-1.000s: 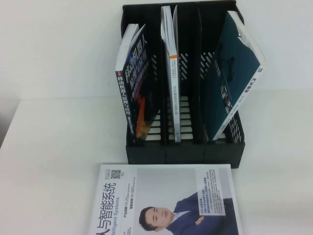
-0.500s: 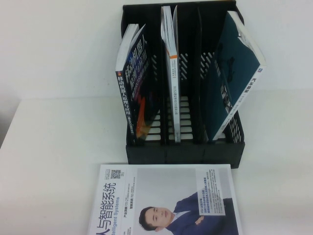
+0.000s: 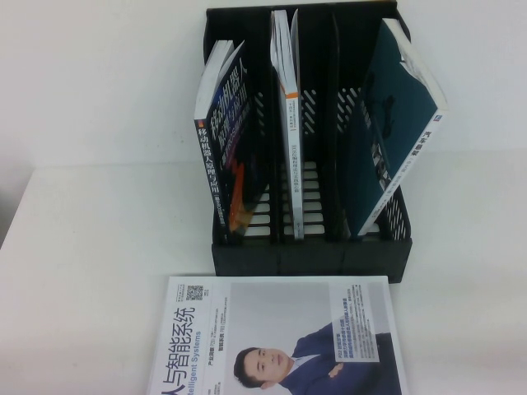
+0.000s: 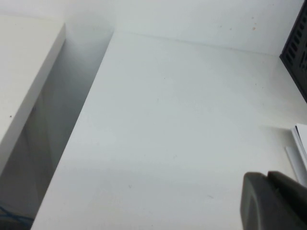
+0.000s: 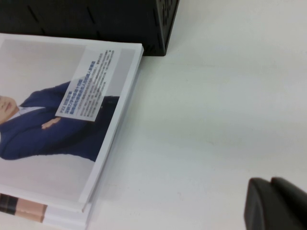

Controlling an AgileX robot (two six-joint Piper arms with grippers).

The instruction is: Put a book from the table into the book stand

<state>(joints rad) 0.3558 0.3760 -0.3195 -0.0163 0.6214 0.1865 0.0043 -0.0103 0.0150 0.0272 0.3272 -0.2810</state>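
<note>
- White desk (image 3: 99, 263) carries the black book stand (image 3: 309, 257) at its far side.
- The book (image 3: 394, 123), teal back showing, stands in the right slot, long axis upright, top leaning right.
- Left gripper (image 4: 273, 201) hovers over bare desk; right gripper (image 5: 276, 203) beside the white-and-blue book (image 3: 276, 337); neither's fingers are parted.

Not much of me shows. My left pincer (image 4: 274, 201) appears only in the left wrist view, at the frame's corner: dark grey-black, matte, w/ a rounded top edge and a thin seam splitting it into two blocky parts. My right pincer (image 5: 277, 205) appears only in the right wrist view, same build: dark charcoal, smooth, soft-cornered, one narrow groove running down it, a faint sheen on the upper edge. No cables, screws or markings visible on either. Neither arm nor pincer shows in the high view.
</note>
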